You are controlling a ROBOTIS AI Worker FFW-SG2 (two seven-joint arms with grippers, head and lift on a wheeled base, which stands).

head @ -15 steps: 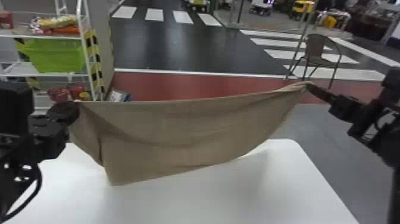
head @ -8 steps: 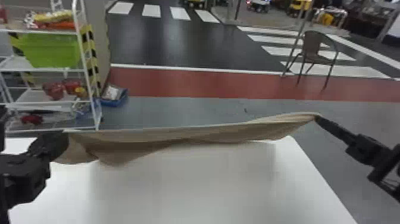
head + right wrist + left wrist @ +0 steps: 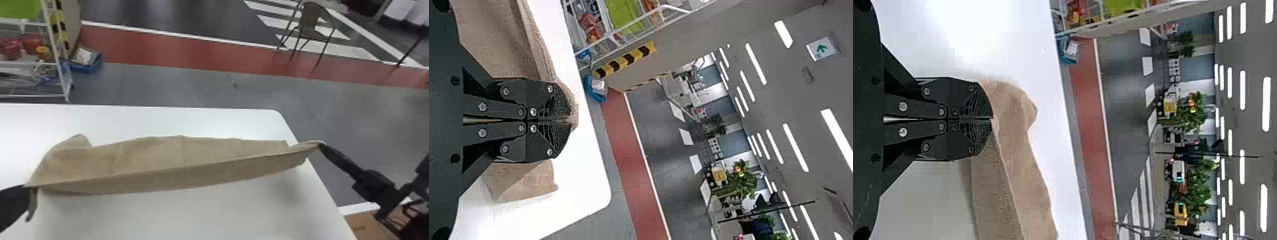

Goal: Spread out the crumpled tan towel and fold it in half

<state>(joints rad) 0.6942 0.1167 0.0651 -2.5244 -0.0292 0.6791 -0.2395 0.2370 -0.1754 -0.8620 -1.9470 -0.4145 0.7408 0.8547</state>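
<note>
The tan towel (image 3: 178,156) stretches across the white table between both grippers, its near edge held taut and its far part lying toward the table's far side. At its left end my left gripper (image 3: 25,187) pinches a corner, with a small flap hanging beside the fingers. My right gripper (image 3: 321,145) holds the other end near the table's right edge. In the left wrist view the left gripper (image 3: 992,118) is shut on the towel (image 3: 1008,165). In the right wrist view the right gripper (image 3: 571,119) is likewise shut on the towel (image 3: 524,182).
The white table (image 3: 204,220) has a rounded far right corner. Beyond it at the left stands a white wire shelf (image 3: 52,41) with a blue bin (image 3: 89,65) on the floor beside it. A chair (image 3: 311,25) stands farther back at the right.
The towel has gone from hanging like a curtain to slanting low over the table, its lower part swung toward the far side. Both grippers have lowered, and the head view has tilted down.
</note>
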